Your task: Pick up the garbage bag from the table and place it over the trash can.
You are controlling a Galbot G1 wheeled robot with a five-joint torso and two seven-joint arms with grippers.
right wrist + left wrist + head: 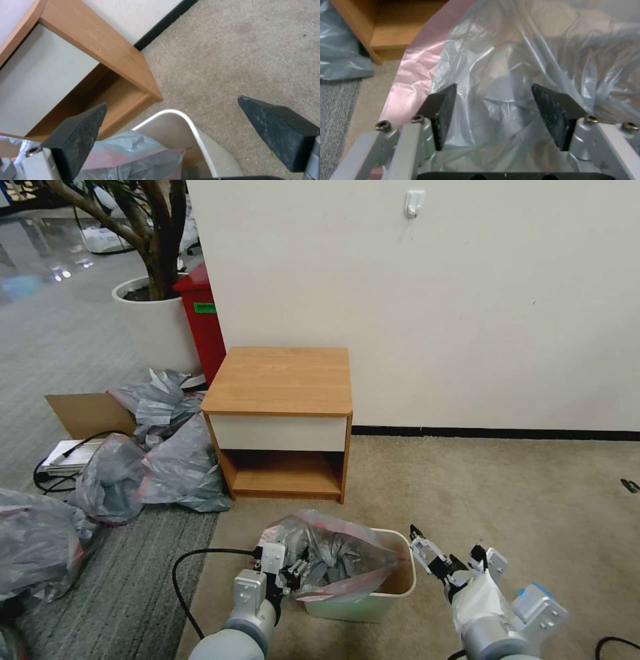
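Beige carpet (507,493) runs up to a white wall (467,300) with a black baseboard; grey carpet lies to the robot's left.

Left end effector (293,572): at the left rim of the trash can, pads apart. Left wrist view shows both pads (441,112) spread wide with bag film between and ahead of them, not pinched.

Right end effector (443,565): just off the right rim of the trash can, pads apart, nothing between them. Right wrist view shows the pads (78,136) spread above the can's corner and carpet.

Garbage bag (337,557): translucent grey with pinkish-red rim band, bunched in and over the left portion of the trash can (400,580). Far right part of the can's opening is uncovered, cream inner wall visible.

Counter (280,380): orange-brown top, white drawer front, open lower shelf; stands against the wall directly behind the can.

Left of the counter: grey plastic sacks (167,460), cardboard piece (83,413), red box (200,320), white planter (150,323) holding a tree.
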